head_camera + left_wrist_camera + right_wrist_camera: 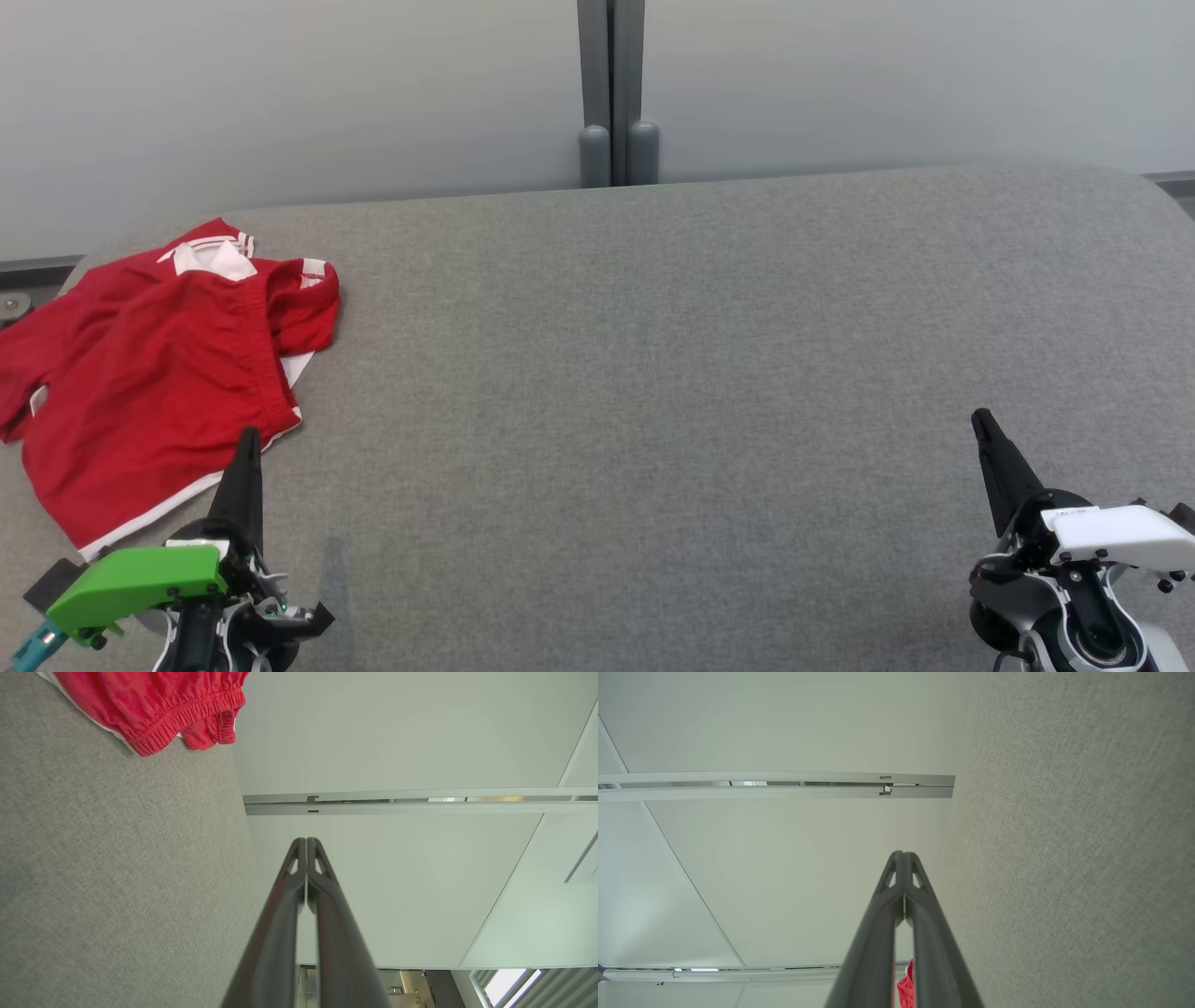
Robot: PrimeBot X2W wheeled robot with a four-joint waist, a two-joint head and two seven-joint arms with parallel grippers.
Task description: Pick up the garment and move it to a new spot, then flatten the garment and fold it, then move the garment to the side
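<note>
The garment (149, 383) is red shorts with white trim, lying crumpled at the far left of the grey table (653, 373), one edge hanging past the left side. My left gripper (248, 439) stands shut at the lower left, its tip just off the garment's near hem, holding nothing. In the left wrist view its fingertips (306, 843) are pressed together, with the garment's elastic waistband (159, 709) at the upper left. At the lower right my right gripper (980, 420) is shut and empty, far from the garment. A red sliver of the garment (905, 989) peeks between its fingers in the right wrist view.
A pale frosted partition (280, 93) with a grey post (611, 93) runs behind the table. The table's grey cloth stretches wide from the middle to the right.
</note>
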